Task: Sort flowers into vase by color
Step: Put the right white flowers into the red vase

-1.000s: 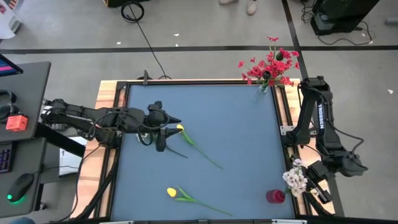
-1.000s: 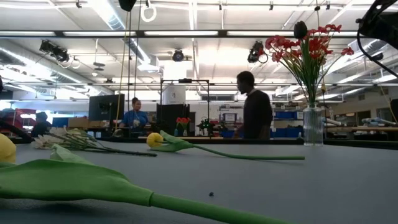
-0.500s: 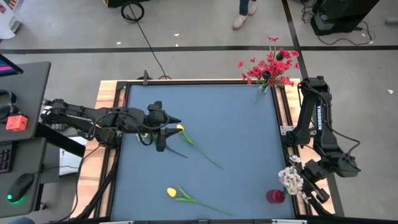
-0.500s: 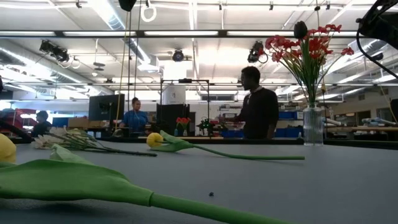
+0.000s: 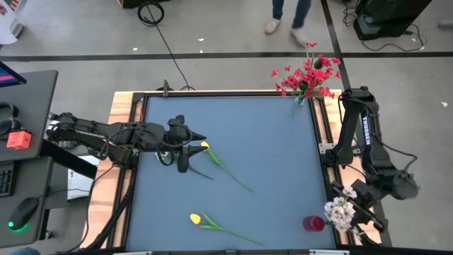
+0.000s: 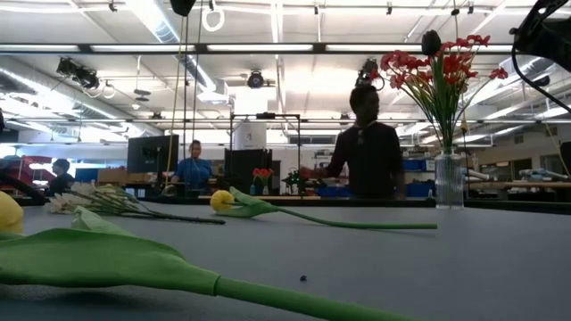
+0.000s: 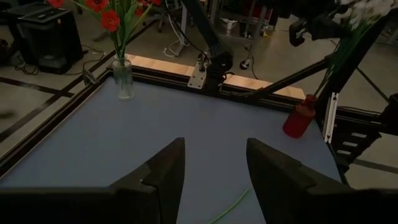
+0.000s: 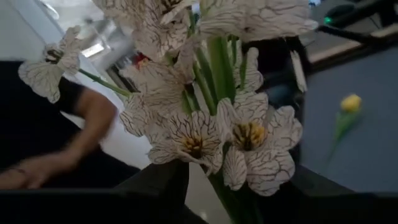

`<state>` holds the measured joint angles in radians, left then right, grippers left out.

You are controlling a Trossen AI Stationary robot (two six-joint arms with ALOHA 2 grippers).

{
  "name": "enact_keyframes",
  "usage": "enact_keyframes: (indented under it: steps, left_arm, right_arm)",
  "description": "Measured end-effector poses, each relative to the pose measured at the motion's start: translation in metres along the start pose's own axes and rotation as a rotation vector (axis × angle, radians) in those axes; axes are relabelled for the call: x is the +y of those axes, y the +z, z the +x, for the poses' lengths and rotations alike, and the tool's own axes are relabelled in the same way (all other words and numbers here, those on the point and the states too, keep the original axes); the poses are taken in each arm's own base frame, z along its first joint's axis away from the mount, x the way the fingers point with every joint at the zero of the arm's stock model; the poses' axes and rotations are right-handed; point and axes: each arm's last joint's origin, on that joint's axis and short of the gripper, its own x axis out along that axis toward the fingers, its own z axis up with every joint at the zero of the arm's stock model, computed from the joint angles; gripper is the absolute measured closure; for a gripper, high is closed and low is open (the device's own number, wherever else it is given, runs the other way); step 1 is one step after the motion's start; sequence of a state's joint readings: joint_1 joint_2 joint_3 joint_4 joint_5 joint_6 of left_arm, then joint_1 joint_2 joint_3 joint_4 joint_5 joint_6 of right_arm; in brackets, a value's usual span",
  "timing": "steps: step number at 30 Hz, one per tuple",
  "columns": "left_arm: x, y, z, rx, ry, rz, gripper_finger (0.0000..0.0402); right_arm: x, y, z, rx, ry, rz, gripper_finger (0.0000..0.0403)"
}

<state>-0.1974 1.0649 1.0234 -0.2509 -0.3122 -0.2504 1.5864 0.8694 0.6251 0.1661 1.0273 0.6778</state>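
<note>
Right gripper at the blue table's near right corner has parted jaws, seemingly loose around the whitish-pink spray. Left gripper hangs spread above one yellow tulip; another tulip lies nearer.

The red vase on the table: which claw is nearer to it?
The right claw. It is just beside the red vase, by the white flowers. The left claw is far across the table, over a yellow tulip.

We see a grey floor at twelve o'clock, lit ceiling overhead, desk at nine o'clock.
</note>
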Motion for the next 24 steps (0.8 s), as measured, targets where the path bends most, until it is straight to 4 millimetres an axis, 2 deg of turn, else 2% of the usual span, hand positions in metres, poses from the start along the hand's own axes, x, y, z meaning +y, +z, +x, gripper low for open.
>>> enact_keyframes:
  steps: [4, 6, 16, 24]
  left_arm:
    - [0.0, 0.0, 0.0, 0.0, 0.0, 0.0, 0.0225]
    - [0.0, 0.0, 0.0, 0.0, 0.0, 0.0, 0.0225]
    - [0.0, 0.0, 0.0, 0.001, 0.0, 0.0, 0.0225]
    - [0.0, 0.0, 0.0, 0.0, 0.0, 0.0, 0.0225]
  right_arm:
    - [-0.011, -0.01, 0.001, 0.132, -0.064, -0.037, 0.0233]
    - [-0.017, -0.014, 0.002, 0.212, -0.07, -0.004, 0.0233]
    - [-0.034, -0.02, 0.016, 0.624, -0.071, 0.345, 0.0224]
    - [-0.039, -0.021, 0.018, 0.791, -0.073, 0.433, 0.0225]
